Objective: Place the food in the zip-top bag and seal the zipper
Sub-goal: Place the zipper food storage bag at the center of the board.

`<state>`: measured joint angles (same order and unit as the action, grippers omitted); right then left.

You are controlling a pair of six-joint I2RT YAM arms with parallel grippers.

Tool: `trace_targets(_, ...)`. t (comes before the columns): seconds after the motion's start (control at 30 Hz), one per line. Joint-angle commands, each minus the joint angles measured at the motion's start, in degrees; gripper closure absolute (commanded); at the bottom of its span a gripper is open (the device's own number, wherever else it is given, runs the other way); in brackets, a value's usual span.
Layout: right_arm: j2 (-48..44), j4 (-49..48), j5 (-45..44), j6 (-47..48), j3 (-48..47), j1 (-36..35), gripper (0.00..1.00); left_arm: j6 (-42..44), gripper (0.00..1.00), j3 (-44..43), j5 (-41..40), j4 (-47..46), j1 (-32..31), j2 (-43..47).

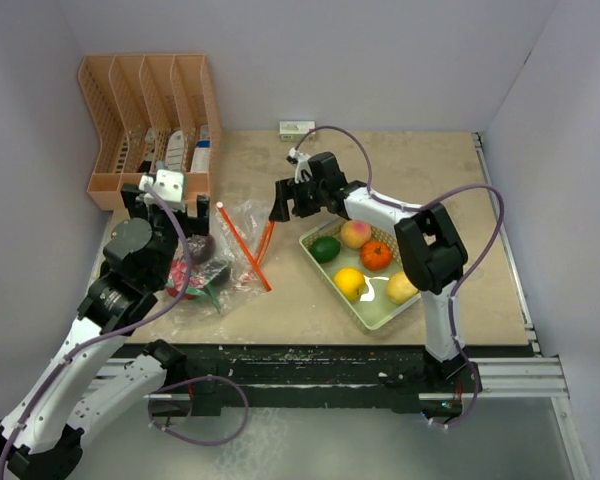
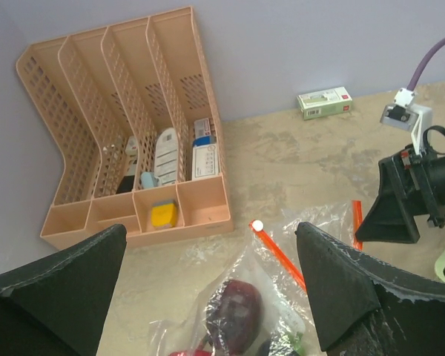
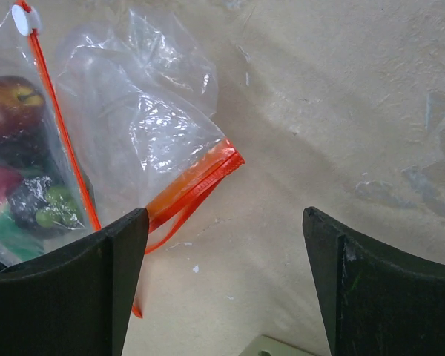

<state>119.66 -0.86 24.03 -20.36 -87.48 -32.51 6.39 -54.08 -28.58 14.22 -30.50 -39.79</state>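
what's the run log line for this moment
left claw open over zip-top bag | right claw open near zipper | food split: bag, tray

small box (image 2: 324, 102) at back wall: we see green and red print, too small to read
packets (image 2: 203, 150) in peach organizer (image 2: 208, 210): we see blue and white labels, blurred, not legible
readable text overall: we find none in any view

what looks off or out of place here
The zip-top bag lies crumpled with its zipper splayed open in a V, only part-filled; several pieces of food sit in the green tray. Nothing looks spilled or broken.
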Motion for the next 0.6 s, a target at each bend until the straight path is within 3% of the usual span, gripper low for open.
trace_targets(0.0,-3.0,0.6,-1.2,0.8,-1.3,-0.2,0.17,-0.3,0.01,1.0,1.3,-3.6,0.3,1.7)
trace_targets(0.13,-1.4,2.7,-1.0,3.7,-2.7,-0.2,0.23,0.0,0.01,1.4,0.8,-3.4,0.3,2.1)
trace_targets(0.3,0.5,3.4,0.6,4.7,-3.9,-0.2,0.41,0.3,0.01,1.7,0.4,-3.1,0.3,2.4)
trace_targets(0.57,2.0,3.7,0.3,6.0,-3.8,-1.5,0.43,0.1,0.01,2.1,0.4,-3.6,0.3,1.9)
